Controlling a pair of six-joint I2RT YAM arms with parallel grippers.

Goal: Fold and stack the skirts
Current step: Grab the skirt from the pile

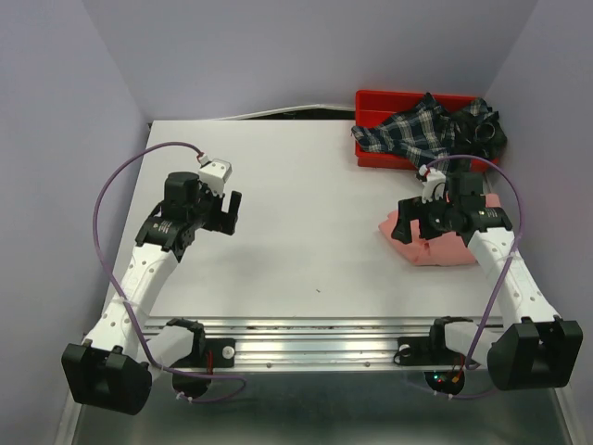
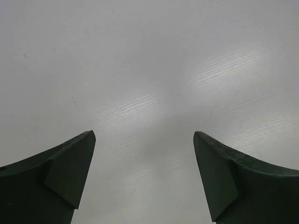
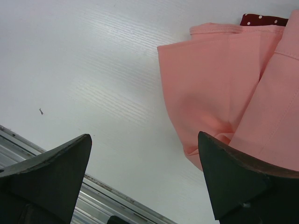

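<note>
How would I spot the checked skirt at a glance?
Look to the far right corner of the white table, where a red tray sits. The plaid skirt lies crumpled across it: dark navy-green with white lines, unlike the plain pink skirt in front of it.

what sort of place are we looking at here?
Probably a lab robot test cell: plain lavender walls box in a white tabletop, an aluminium mounting rail lines its near edge, with a dark plaid cloth skirt and a salmon-pink cloth skirt as props.
</note>
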